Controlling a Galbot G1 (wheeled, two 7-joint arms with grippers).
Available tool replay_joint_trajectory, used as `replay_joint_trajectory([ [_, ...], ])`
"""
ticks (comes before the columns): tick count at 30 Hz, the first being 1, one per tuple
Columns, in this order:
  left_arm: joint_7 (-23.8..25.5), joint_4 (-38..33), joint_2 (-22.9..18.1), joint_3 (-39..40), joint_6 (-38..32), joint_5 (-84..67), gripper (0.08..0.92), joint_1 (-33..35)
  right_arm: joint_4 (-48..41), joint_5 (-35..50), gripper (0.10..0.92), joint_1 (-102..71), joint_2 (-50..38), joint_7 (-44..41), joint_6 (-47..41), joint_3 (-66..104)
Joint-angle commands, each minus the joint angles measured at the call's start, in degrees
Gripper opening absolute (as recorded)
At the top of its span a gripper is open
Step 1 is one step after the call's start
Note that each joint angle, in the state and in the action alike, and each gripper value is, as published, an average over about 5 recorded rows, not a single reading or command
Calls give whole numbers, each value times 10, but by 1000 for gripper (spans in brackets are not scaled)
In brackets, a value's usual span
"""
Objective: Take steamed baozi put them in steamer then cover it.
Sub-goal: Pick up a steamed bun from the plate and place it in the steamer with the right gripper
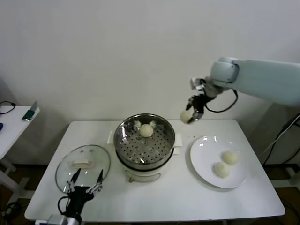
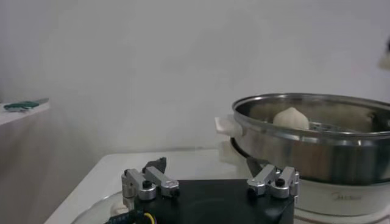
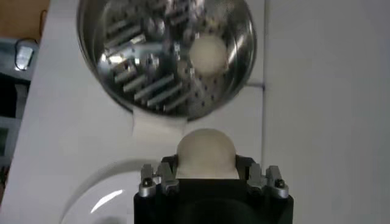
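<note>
The steel steamer stands mid-table with one baozi on its perforated tray; it also shows in the right wrist view and the left wrist view. My right gripper is shut on a second baozi and holds it in the air, to the right of the steamer and beyond the plate. Two more baozi lie on the white plate. The glass cover lies flat at the front left. My left gripper is open and empty over the cover's near edge.
A small side table with a green object stands at far left. The white wall is close behind the table. The table's front edge runs just below the cover and plate.
</note>
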Motion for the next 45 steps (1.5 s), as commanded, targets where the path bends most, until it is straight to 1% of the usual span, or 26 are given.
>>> replay_joint_trajectory([
  [1,0,-3,0,1,-1,0,823,1,43,101,636,42,131,44,-48,23],
  [7,0,-5,-1,-1,-4,-3,823,4,8,92,636,-46,190,82,-67,37],
  [13,0,-7,-2,-3,-4,-5,823,4,-55,47,636,-127,220,95,-73,47],
  [19,0,-6,-4,-2,-4,-6,823,6,-105,16,636,-181,241,96,-72,51],
  [26,0,-5,-6,-3,-4,-8,823,3,-133,-16,636,-218,257,104,-73,48],
  [36,0,-5,-5,-6,-3,-8,823,2,-180,-35,636,-239,269,115,-69,62],
  [39,0,-6,-5,-4,-3,-7,823,3,-172,-37,672,-228,260,107,-57,57],
  [42,0,-7,-5,-3,-3,-5,823,5,-151,-38,752,-210,244,93,-42,52],
  [45,0,-10,-4,-4,-2,-4,823,6,-117,-36,807,-166,216,70,-18,42],
])
